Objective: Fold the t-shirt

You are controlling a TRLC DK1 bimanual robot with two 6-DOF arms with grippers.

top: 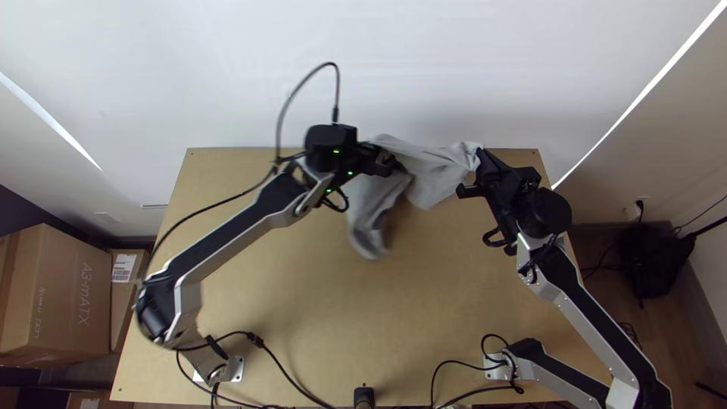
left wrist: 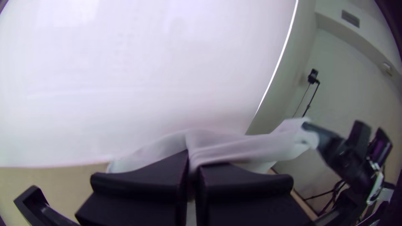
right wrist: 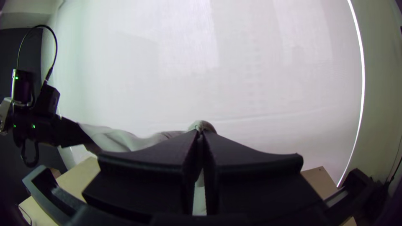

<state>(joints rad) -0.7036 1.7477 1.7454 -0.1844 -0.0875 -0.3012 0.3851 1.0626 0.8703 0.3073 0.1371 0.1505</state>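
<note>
Bunched in the air over the worktop's point(top: 318, 303) far side, the grey t-shirt point(top: 441, 173) is pinched by both left gripper point(left wrist: 192, 167) and right gripper point(right wrist: 200, 136). Likely light and limp, it should be best held by matching corners.

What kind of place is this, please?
Probably a small robot workspace or test lab: two robot arms are mounted on a plain wooden table, a pale sheet or screen stands behind it, and cardboard boxes sit beside it.
</note>
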